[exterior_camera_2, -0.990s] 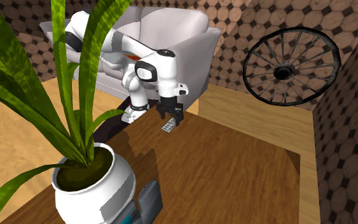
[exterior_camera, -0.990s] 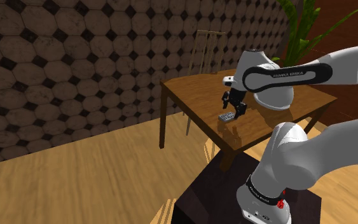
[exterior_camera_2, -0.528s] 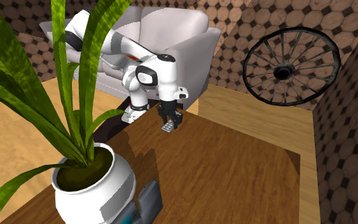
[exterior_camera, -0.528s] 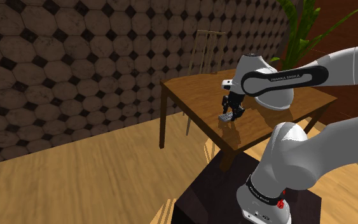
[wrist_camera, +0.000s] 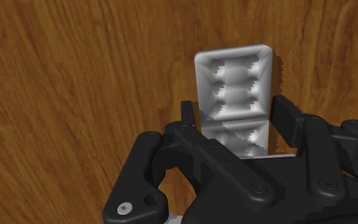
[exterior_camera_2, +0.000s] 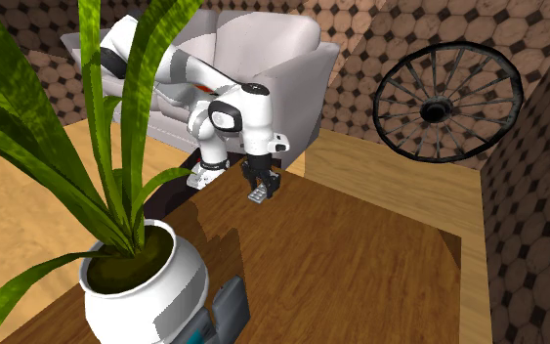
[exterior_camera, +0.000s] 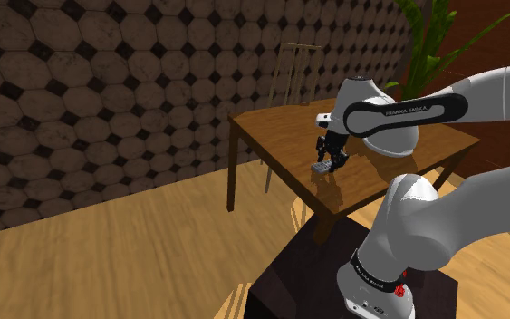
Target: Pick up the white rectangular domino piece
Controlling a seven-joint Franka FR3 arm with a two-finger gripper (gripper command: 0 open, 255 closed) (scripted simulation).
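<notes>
Remote operator's desk: my black gripper [wrist_camera: 234, 118] is down at the table [exterior_camera: 271, 127], its 2 fingers [wrist_camera: 285, 118] spread, 1 on each long side of the pale grey-white domino [wrist_camera: 234, 83]. The domino lies flat on the table's wood, close to the edge that faces the robot's stand [exterior_camera: 316, 281], with its near end between the fingertips and its far end reaching out past them. On 1 side I make out a thin strip of wood between finger and domino, so I judge that nothing is pinched yet.

As I read it, the approach is done and the grasp is the step in hand. The next move calls for closing the fingers squarely on the 2 long sides, then a straight lift off the table. The piece is thin and lies low, so I would want the tips right down at the wood before I squeeze, or they may ride over the top.

Further along the table stands a white plant pot [exterior_camera_2: 146, 283], well apart from the work. Behind the table are a chair [exterior_camera: 289, 72] and a patterned wall.
</notes>
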